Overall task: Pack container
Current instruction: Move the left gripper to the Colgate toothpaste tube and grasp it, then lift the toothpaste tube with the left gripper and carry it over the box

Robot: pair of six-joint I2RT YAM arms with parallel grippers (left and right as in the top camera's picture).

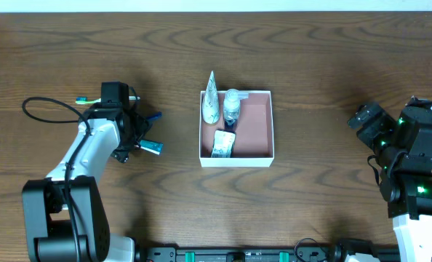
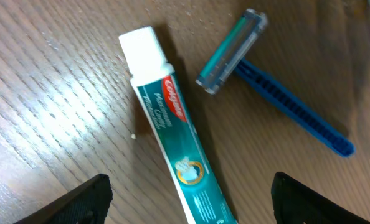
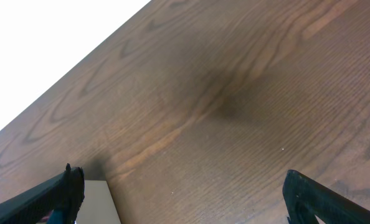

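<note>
Looking from overhead, we see one container point(image 1: 256, 124) at the centre of the table point(image 1: 325, 204), well apart from both pincers: the left gripper point(image 1: 137, 135) lies at its 9 o'clock, the right gripper point(image 1: 363, 116) at its 3 o'clock. Inside we count one white tube point(image 1: 210, 98), one small bottle point(image 1: 232, 109), one packet point(image 1: 222, 144). From the left wrist, wide-spread fingers point(image 2: 88, 202) flank one toothpaste tube point(image 2: 172, 137); one blue razor point(image 2: 269, 87) lies at its 2 o'clock. From the right wrist, fingers point(image 3: 66, 190) gape wide above the table, gripping nothing.
</note>
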